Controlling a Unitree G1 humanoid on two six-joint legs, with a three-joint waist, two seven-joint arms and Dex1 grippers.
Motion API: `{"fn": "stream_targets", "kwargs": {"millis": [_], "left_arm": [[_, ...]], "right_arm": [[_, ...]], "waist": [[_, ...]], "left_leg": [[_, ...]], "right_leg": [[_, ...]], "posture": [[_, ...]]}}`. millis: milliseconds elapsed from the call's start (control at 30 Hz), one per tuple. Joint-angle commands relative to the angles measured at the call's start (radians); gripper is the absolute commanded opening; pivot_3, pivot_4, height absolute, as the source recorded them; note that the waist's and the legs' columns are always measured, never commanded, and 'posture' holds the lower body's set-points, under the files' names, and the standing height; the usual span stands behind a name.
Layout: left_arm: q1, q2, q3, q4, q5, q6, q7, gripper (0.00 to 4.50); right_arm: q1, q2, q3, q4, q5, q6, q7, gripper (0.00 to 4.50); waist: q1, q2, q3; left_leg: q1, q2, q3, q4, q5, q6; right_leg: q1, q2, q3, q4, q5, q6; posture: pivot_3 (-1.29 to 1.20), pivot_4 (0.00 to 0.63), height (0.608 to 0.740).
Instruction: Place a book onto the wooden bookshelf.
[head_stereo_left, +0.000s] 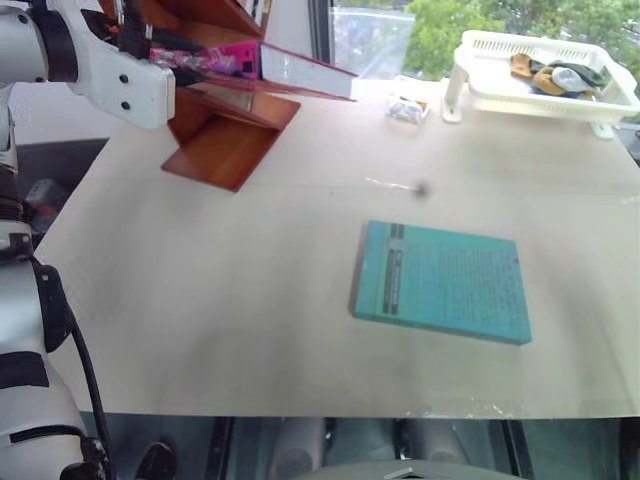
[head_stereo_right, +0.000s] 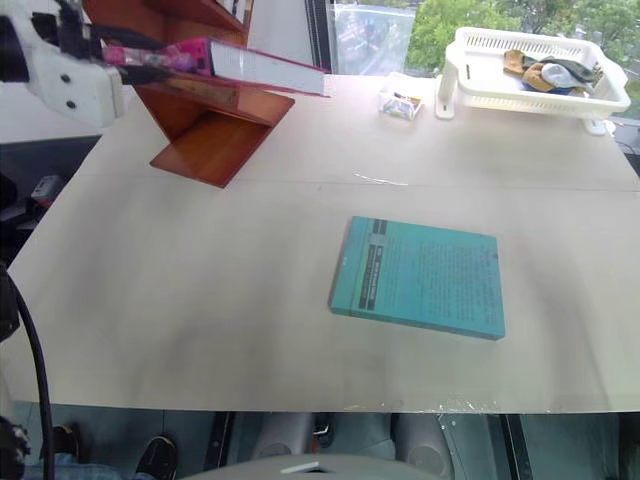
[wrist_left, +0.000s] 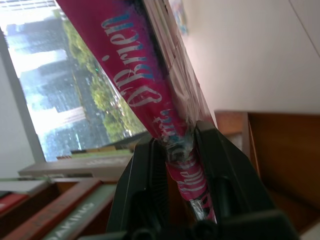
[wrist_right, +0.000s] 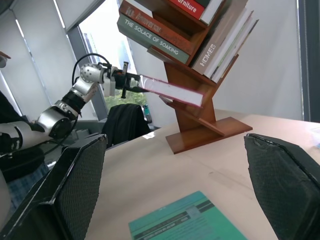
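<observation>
Tabletop (head_stereo_right: 200, 300): teal book (head_stereo_right: 420, 277) flat, white basket (head_stereo_right: 530, 60) by window
Left tool (wrist_right: 131, 83): pinching pink book (wrist_right: 172, 91) at wooden bookshelf (wrist_right: 200, 120)
Right tool (wrist_right: 175, 185): spread, empty

Pink book (wrist_left: 131, 70) spine: "O'Brien" in white/blue script. On the wooden bookshelf (wrist_right: 200, 120): green book (wrist_right: 152, 37) spine "THE SOLACE OF SOAKING"; tan book (wrist_right: 215, 42) "HOMES"; red book (wrist_right: 187, 6) "...urniture". Teal book (head_stereo_left: 440, 280) cover txt too small to read.

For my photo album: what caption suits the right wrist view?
Left hand holds the pink book level beside the wooden bookshelf.
</observation>
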Motion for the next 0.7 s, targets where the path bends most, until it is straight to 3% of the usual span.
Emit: {"fn": "stream_targets", "kwargs": {"millis": [33,267,633,667,700], "left_arm": [[-0.104,0.030,-0.027,0.172,0.114,-0.109,0.113,0.58],[-0.258,0.047,-0.183,0.433,0.406,-0.140,0.407,0.58],[-0.312,0.021,-0.242,0.552,0.487,-0.144,0.544,0.58],[-0.315,0.022,-0.247,0.552,0.497,-0.139,0.558,1.58],[-0.320,0.025,-0.258,0.551,0.513,-0.136,0.578,2.00]], "right_arm": [[-0.011,0.011,-0.021,-0.027,0.007,-0.012,-0.004,4.50],[0.033,0.052,-0.054,-0.068,0.001,-0.019,-0.021,4.50],[0.068,0.063,-0.083,-0.102,0.004,-0.025,-0.049,4.50],[0.069,0.062,-0.086,-0.104,0.005,-0.024,-0.051,4.50],[0.070,0.060,-0.089,-0.105,0.007,-0.023,-0.053,4.50]], "waist": [[-0.001,0.000,0.000],[0.000,-0.001,0.000],[-0.006,-0.001,0.000],[-0.008,-0.001,0.000],[-0.009,-0.001,0.000]], "left_leg": [[0.000,0.000,0.000,0.000,0.000,0.000],[-0.014,0.000,0.000,0.006,0.000,0.000],[-0.024,0.001,0.001,0.012,0.002,-0.004],[-0.024,0.001,0.001,0.012,0.002,-0.004],[-0.024,0.001,0.001,0.013,0.002,-0.003]], "right_leg": [[0.000,0.000,0.000,0.000,0.000,0.000],[-0.013,0.001,0.000,0.003,0.000,0.000],[-0.025,0.001,0.002,0.011,0.000,0.001],[-0.025,0.001,0.002,0.012,0.000,0.001],[-0.025,0.001,0.002,0.013,0.000,0.001]], "posture": [[0.00,0.150,0.740],[0.00,0.150,0.740],[0.00,0.150,0.740],[0.00,0.150,0.740],[0.00,0.150,0.740]]}}
